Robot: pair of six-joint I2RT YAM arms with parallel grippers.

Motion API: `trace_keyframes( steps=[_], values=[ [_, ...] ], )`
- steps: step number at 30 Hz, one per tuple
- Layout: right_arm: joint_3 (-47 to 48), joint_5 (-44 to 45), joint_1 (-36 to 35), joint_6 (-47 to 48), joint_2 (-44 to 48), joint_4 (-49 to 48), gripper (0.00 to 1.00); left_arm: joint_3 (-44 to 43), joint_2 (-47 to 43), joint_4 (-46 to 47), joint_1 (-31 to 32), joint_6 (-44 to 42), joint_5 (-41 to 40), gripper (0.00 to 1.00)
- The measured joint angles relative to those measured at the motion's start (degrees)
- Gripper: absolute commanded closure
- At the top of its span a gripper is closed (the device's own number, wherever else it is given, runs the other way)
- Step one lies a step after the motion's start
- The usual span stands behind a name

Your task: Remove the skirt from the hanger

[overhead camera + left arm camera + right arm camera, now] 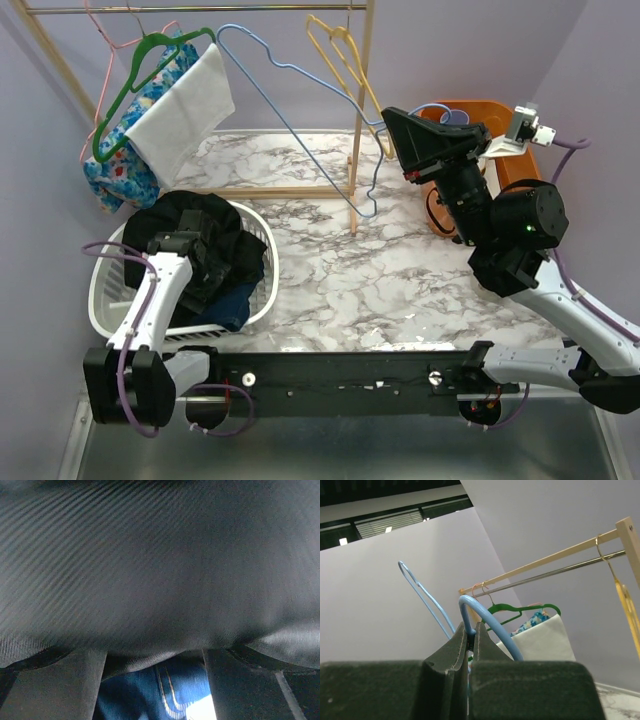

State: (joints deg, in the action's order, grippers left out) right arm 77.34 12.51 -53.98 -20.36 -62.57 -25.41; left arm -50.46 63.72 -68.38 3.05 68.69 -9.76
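Observation:
The black skirt lies bunched in the white laundry basket, off the hanger. The light-blue hanger is bare and tilts across the middle, held up well above the marble table. My right gripper is shut on its thin wire; in the right wrist view the blue hook curves out from between the closed fingertips. My left gripper is down in the basket with its jaws apart. In the left wrist view black skirt fabric covers the fingertips, with blue denim showing in the gap.
A wooden clothes rack stands at the back with a green hanger carrying a white cloth and a pink hanger carrying a blue floral garment, plus a yellow hanger. An orange container sits behind the right arm. A dark blue garment lies in the basket.

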Motion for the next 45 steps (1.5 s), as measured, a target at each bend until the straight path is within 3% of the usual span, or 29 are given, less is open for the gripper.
trace_keyframes(
  steps=[5,7,11,16,18,23,32,39,45],
  values=[
    [0.0,0.6,0.0,1.6,0.4,0.0,0.99,1.9,6.8,2.8,0.0,0.8,-2.4,0.23],
    [0.0,0.8,0.0,2.4,0.7,0.0,0.99,2.3,9.4,3.6,0.1,1.5,-4.2,0.29],
    [-0.1,1.4,0.0,4.0,1.5,0.0,0.99,2.5,10.1,4.2,0.1,2.4,-6.1,0.27],
    [0.0,1.4,0.0,5.9,2.0,0.7,0.99,-1.2,6.0,1.6,2.5,2.5,-10.6,0.19],
    [0.3,1.2,0.0,6.7,2.0,2.3,0.99,-7.7,2.4,0.1,5.1,1.3,-14.5,0.18],
    [6.1,-4.4,0.0,10.6,-0.2,13.4,0.99,-15.6,-5.9,5.9,7.0,-7.2,-15.7,0.18],
    [11.6,-16.9,0.0,18.9,-1.7,38.3,0.99,-13.4,-19.8,21.1,7.0,-30.1,-2.7,0.17],
    [11.5,-25.5,0.1,25.6,1.5,52.9,0.99,-21.1,-21.2,25.3,7.0,-41.7,3.6,0.17],
    [16.0,-33.1,0.0,29.5,-0.8,62.3,0.99,-26.4,-19.0,29.1,7.1,-50.6,24.1,0.23]
  ],
)
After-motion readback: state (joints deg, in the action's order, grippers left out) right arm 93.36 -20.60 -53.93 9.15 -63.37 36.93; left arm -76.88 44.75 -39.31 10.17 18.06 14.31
